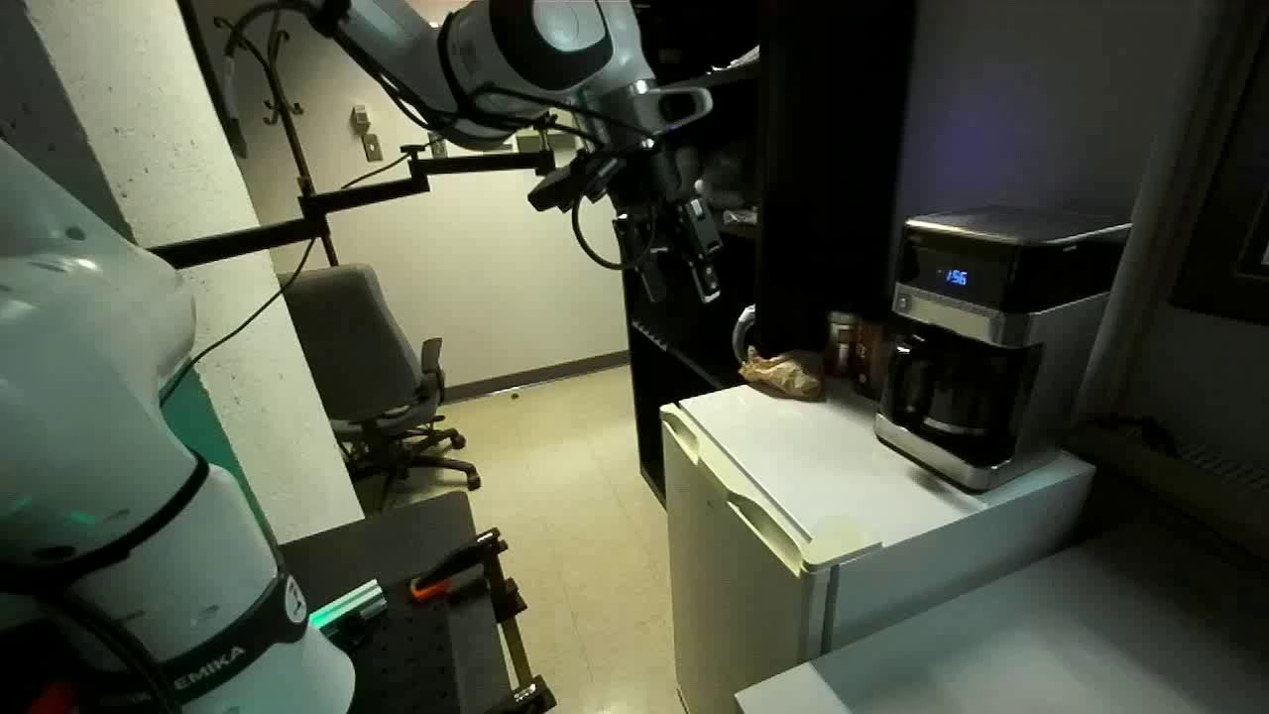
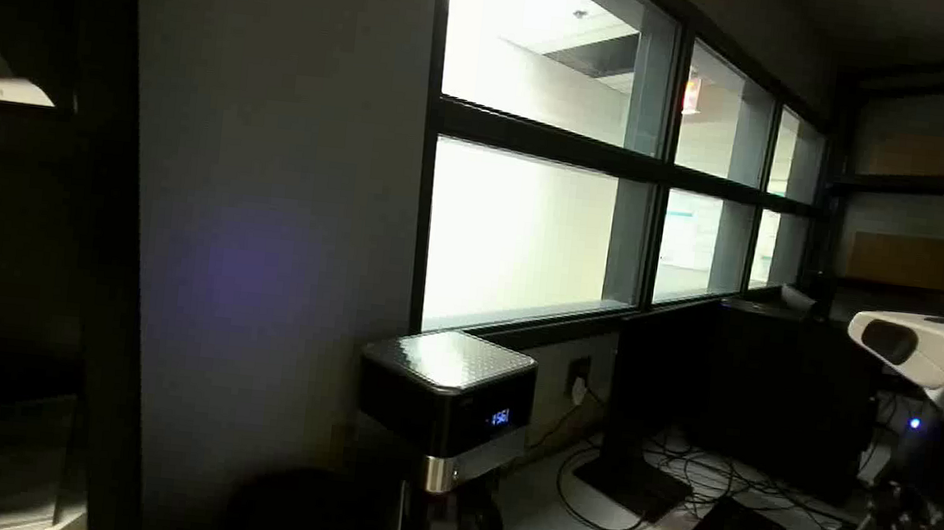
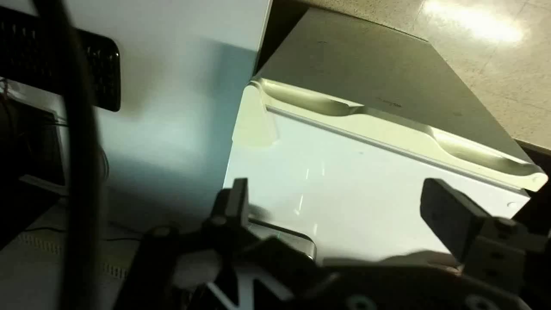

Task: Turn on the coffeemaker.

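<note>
coffeemaker (image 1: pixel 1001 332) upright on the bench (image 1: pixel 843 466), a white fridge-like box, toward the back; in both exterior views. clock display (image 1: pixel 954 278) lit, so it has power; brewing or not, can't tell. hand (image 1: pixel 682 288) hangs in the air, angled down, well apart from the coffeemaker. fingers (image 3: pixel 454 219) spread wide, holding nothing; bench top shows through the gap in the wrist view. Guess: approach stage, press not yet done.

Risks. Wide spread: pushing with one finger, the other could knock the carafe (image 1: pixel 957 392) or catch the metal band (image 1: pixel 957 315); closing first looks safer. Target probably small, maybe the little mark (image 1: pixel 902 300) at the band's end; no label readable, so a miss or wrong press is easy. Wrist view gets only what seems a top corner of the machine, front face hidden, and the room is dim, so aim could drift. Shoving too hard may slide or tip it back. Coming in low may clip the crumpled bag (image 1: pixel 783 375) or canisters (image 1: pixel 855 347). Loose cable (image 3: pixel 84 163) near the wrist could snag.
</note>
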You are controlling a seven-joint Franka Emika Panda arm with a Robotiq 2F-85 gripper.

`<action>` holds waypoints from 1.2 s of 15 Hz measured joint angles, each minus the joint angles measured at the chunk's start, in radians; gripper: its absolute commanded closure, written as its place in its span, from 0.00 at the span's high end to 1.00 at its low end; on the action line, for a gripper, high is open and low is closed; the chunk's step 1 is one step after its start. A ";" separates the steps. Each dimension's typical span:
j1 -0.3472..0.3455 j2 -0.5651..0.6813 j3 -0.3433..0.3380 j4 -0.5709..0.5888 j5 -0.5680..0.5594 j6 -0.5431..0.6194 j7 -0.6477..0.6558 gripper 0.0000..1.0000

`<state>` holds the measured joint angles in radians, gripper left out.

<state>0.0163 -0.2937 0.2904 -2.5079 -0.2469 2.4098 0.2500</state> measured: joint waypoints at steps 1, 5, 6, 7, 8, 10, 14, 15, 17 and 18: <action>0.000 0.000 0.000 0.000 0.000 0.000 0.000 1.00; 0.000 0.000 0.000 0.000 0.000 0.000 0.000 1.00; 0.000 0.000 0.000 0.000 0.000 0.000 0.000 1.00; 0.000 0.000 0.000 0.000 0.000 0.000 0.000 1.00; 0.000 0.000 0.000 0.000 0.000 0.000 0.000 1.00; 0.002 0.000 -0.003 0.000 0.000 0.000 0.000 1.00; 0.006 0.021 -0.019 0.016 -0.004 0.000 0.000 1.00; 0.004 0.036 -0.022 0.030 -0.018 0.004 0.004 1.00; -0.003 0.078 -0.028 0.064 -0.063 0.020 0.021 1.00; -0.006 0.104 -0.032 0.086 -0.090 0.036 0.035 1.00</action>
<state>0.0104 -0.1896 0.2588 -2.4219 -0.3370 2.4463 0.2846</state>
